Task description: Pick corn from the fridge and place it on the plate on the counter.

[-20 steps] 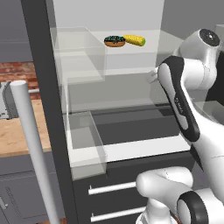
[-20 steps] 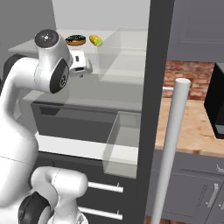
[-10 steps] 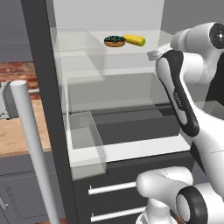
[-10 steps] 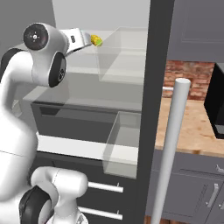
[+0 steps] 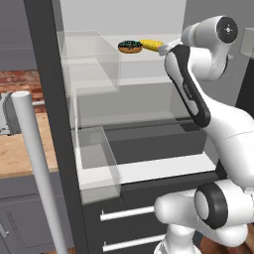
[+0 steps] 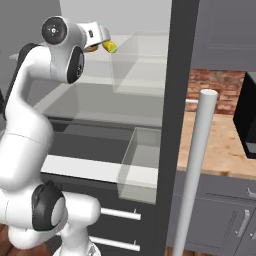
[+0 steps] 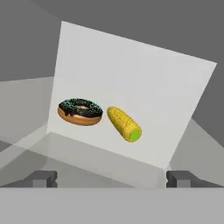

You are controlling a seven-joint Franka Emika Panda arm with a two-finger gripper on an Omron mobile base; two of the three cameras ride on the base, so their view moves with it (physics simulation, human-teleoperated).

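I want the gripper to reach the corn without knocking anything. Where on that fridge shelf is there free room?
Bare shelf lies in front of the corn, toward the open gripper, and on the corn's far side from the doughnut. It is tight where the doughnut sits beside the corn.

yellow corn (image 7: 124, 123) lying flat on top glass shelf of open fridge (image 5: 49, 99), green end facing outward, just beside doughnut (image 7: 80, 111), not touching, wooden counter (image 6: 220, 150) beside fridge
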